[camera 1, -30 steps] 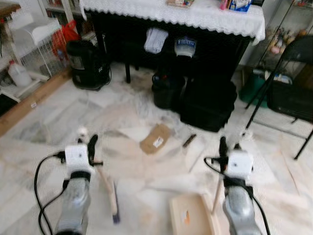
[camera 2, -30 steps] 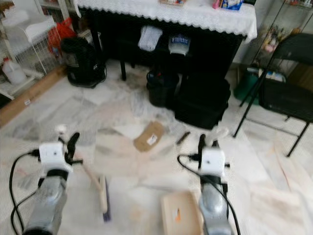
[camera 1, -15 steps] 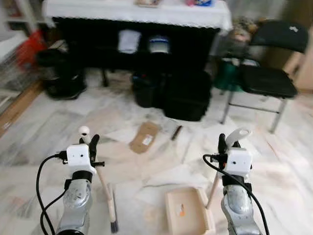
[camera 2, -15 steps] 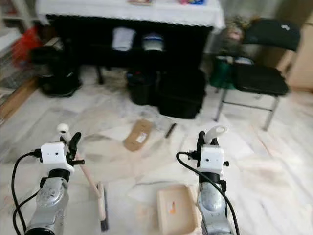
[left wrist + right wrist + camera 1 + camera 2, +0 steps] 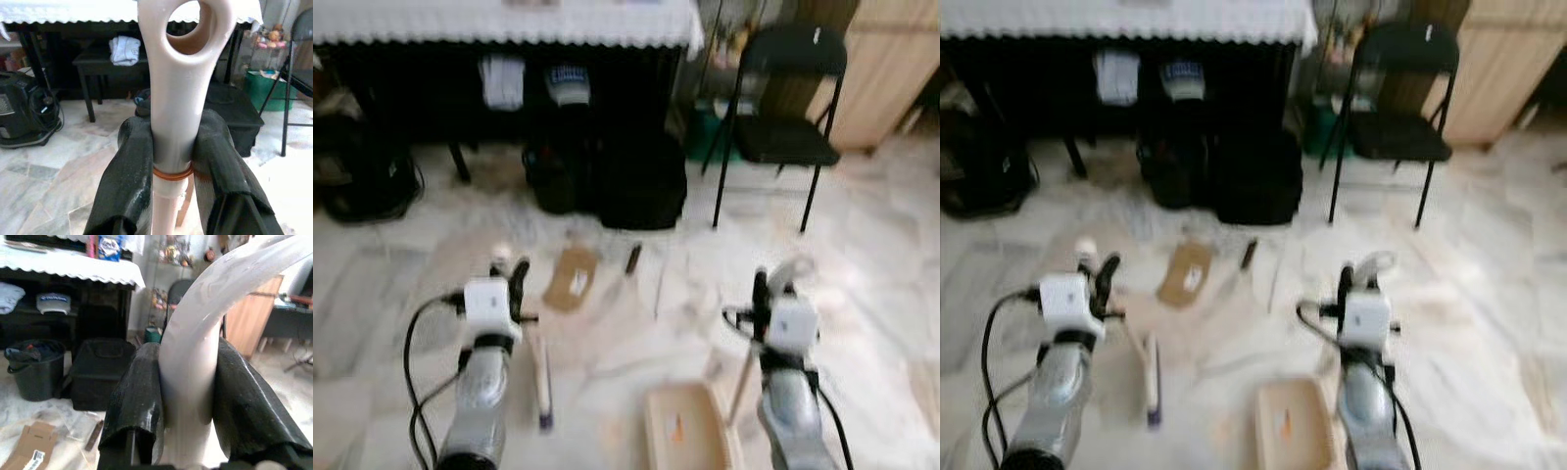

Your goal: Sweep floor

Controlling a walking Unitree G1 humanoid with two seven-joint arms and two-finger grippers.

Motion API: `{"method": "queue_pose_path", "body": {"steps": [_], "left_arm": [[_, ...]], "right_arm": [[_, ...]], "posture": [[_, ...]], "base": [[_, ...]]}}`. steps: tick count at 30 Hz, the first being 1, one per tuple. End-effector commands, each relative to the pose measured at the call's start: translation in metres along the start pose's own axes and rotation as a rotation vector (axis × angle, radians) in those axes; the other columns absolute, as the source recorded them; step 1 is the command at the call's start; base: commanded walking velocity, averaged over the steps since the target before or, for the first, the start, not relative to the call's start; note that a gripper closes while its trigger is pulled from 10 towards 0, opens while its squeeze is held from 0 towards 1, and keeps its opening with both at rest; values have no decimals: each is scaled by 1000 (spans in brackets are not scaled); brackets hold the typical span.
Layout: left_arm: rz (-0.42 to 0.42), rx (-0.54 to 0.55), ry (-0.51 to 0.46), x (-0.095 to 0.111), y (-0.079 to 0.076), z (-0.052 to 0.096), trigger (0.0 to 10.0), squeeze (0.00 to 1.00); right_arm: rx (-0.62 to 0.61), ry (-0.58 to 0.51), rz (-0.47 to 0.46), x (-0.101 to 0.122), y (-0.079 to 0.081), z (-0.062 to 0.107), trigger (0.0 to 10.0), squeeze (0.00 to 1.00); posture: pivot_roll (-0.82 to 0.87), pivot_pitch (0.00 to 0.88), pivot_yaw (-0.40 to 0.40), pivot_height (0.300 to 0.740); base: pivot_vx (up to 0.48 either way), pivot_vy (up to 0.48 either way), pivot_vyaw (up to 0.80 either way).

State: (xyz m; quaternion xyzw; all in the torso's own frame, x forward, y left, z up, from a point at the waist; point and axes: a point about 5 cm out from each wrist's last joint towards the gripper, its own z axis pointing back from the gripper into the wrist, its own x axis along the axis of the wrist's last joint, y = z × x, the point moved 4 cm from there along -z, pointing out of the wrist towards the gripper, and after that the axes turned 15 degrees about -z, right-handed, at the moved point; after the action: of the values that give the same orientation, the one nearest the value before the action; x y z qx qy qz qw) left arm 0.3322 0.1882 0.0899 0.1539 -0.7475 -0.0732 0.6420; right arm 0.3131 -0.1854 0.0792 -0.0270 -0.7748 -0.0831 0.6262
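- The left gripper (image 5: 171, 161) has its jaws clenched on the pale broom handle (image 5: 178, 93), just below the hanging hole at its end; the broom head (image 5: 543, 377) rests on the marble floor (image 5: 862, 255) close in front of the robot.
- The right gripper (image 5: 188, 396) has its jaws clenched on the curved dustpan handle (image 5: 195, 347); the beige dustpan (image 5: 683, 429) sits on the floor beside the broom head.
- The cardboard scrap (image 5: 570, 281) lies on the floor beyond the broom head, with a small dark object (image 5: 632, 258) just beside it.
- Risk: the broom is held near its very tip, so a hard push could twist it in the jaws.
- Risk: a wide sweep towards the cardboard scrap could hit the black bins (image 5: 641, 181) under the cloth-covered worktop (image 5: 509, 20), or the folding chair (image 5: 778, 98) beside them.
- Risk: the flat cardboard may slide ahead of the bristles instead of entering the dustpan.
- Hard to make out: both head views are blurred, so fine dust cannot be judged and the small dark object cannot be identified.
- Cut off: the dustpan's near edge runs out of view.
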Motion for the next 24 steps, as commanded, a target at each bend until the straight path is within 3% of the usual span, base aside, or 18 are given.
{"method": "queue_pose_path", "body": {"steps": [1,24], "left_arm": [[-1,34,-12,0,10,1,10000,27],[9,33,-13,0,7,0,10000,24]], "right_arm": [[14,-31,-7,6,4,-2,10000,0],[35,-38,0,8,6,-6,10000,0]], "posture": [[-31,96,-22,740],[-32,64,-30,740]], "base": [[0,274,0],[0,272,0]]}}
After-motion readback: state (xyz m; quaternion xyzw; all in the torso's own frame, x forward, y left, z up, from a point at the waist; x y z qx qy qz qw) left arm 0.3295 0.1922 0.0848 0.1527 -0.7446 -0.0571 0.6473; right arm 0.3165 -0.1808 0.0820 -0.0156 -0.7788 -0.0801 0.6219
